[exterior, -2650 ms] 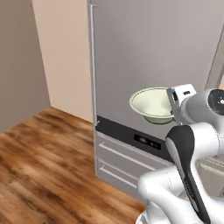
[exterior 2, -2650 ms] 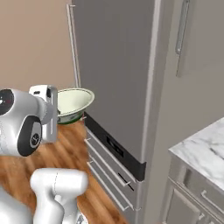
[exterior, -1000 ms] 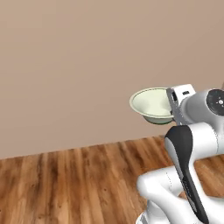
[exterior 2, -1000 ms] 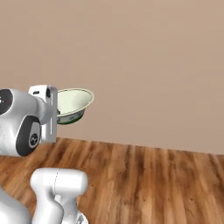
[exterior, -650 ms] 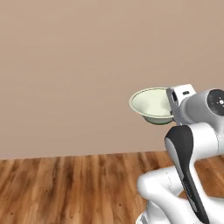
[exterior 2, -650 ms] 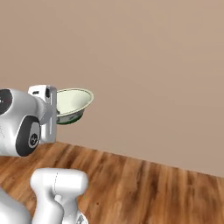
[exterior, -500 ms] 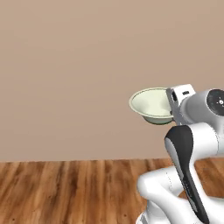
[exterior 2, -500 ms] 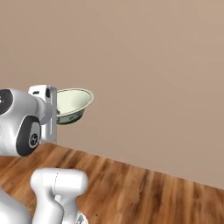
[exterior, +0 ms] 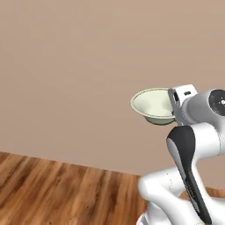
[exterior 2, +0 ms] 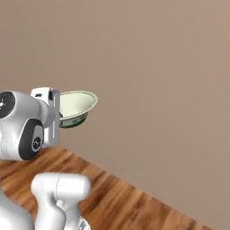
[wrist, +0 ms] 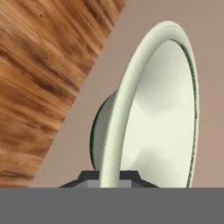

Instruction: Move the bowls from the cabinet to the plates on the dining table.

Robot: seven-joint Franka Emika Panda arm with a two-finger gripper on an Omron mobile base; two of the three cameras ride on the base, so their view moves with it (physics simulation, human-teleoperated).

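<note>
Gripper (wrist: 109, 176): you see its two dark fingertips clenched on the near rim of the bowl, one tip on either side of the wall; in the base views it sits at the end of the white arm, raised well above the floor.
Bowl (exterior: 152, 104): held upright in the air, mouth up; cream inside, dark green on the lower outside; you find it just ahead of the wrist in both base views.
Wall (exterior 2: 157, 81): plain beige-brown, behind the bowl.
Floor (exterior: 57, 189): wood planks, far below the bowl; you see it meet the wall.
</note>
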